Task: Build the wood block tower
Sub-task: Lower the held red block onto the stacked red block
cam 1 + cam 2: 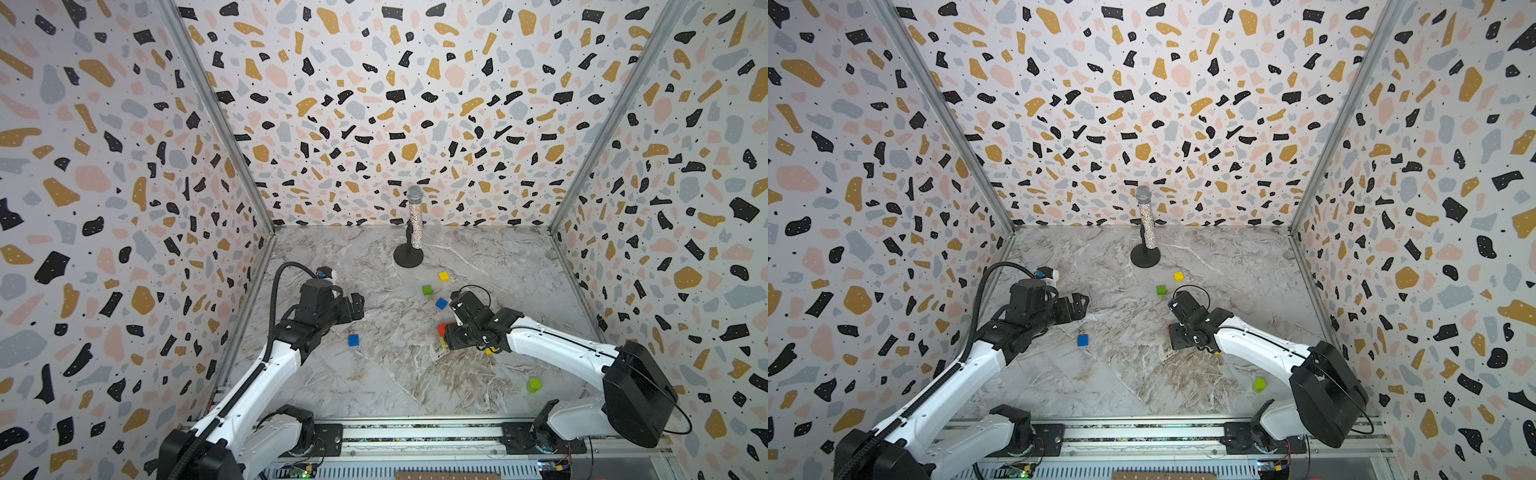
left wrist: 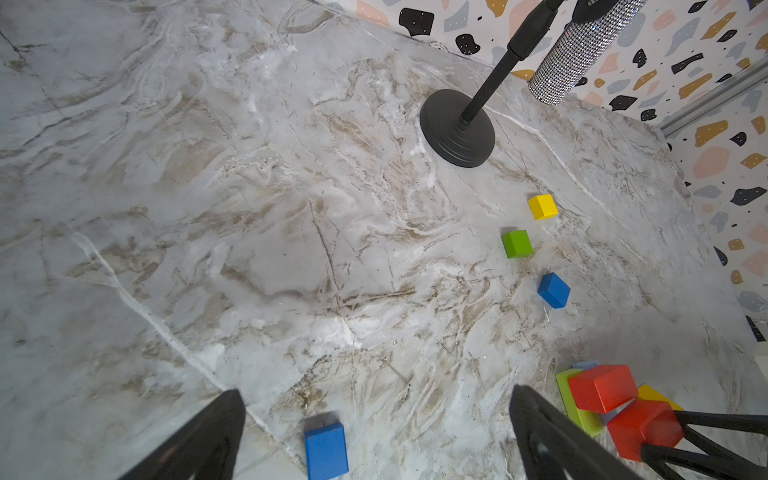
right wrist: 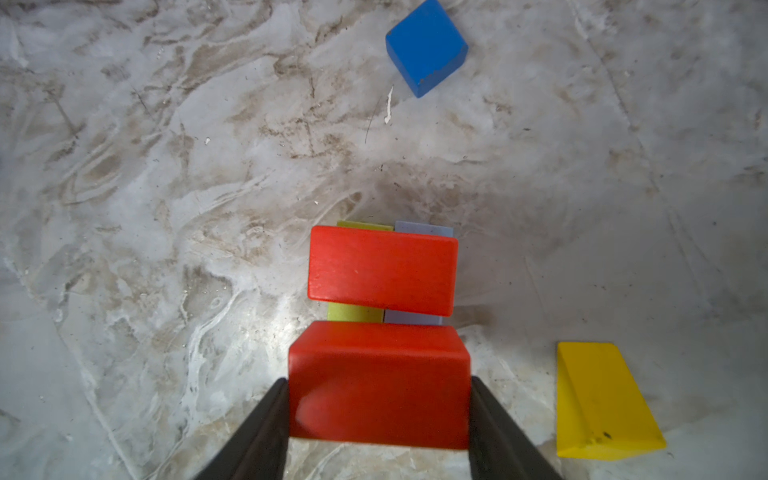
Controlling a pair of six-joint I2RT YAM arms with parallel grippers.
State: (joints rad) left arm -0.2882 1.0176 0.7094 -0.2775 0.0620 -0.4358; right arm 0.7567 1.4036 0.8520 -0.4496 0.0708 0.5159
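Tower [image 2: 598, 395] is only a low start on the right half of the worktop [image 1: 374, 374]: a green brick [image 3: 355, 311] and a light blue brick [image 3: 415, 318] lie side by side with a red brick [image 3: 382, 270] across them. The right gripper [image 3: 378, 386] clamps a second red brick [image 2: 642, 428] just beside the first. The left gripper [image 1: 356, 306] hangs spread wide and empty near a dark blue brick [image 1: 353, 340] left of the middle. A yellow cube [image 1: 443, 276], a green cube [image 1: 427, 289] and a blue cube [image 1: 441, 304] lie loose nearer the back edge, and a yellow wedge [image 3: 602, 399] lies beside the stack.
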